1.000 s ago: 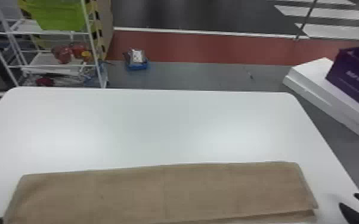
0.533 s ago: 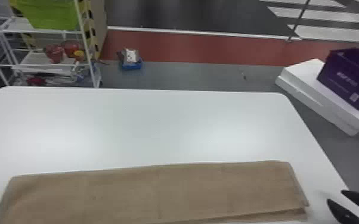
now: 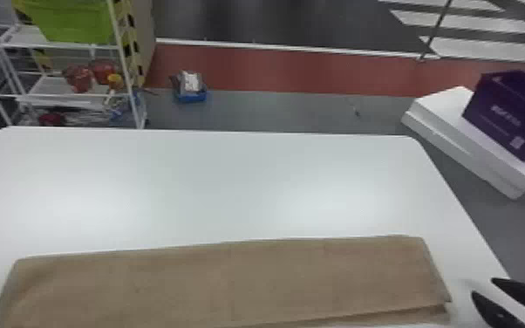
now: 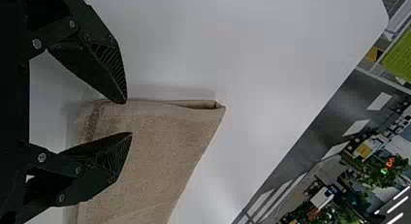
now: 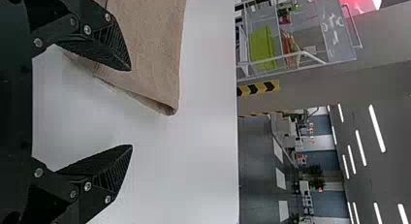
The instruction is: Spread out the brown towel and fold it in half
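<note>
Brown towel (image 3: 231,279) at 6 o'clock on table (image 3: 231,187); left gripper (image 4: 129,118) open at 7, right gripper (image 5: 131,107) open at 5. Could skew tbh, from pinching just one layer at uneven edge (image 3: 427,309).

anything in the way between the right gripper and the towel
No, nothing visible stands between the right gripper and the brown towel. In the head view its open fingers are just past the towel's right end, with only a strip of the white table showing between them.
</note>
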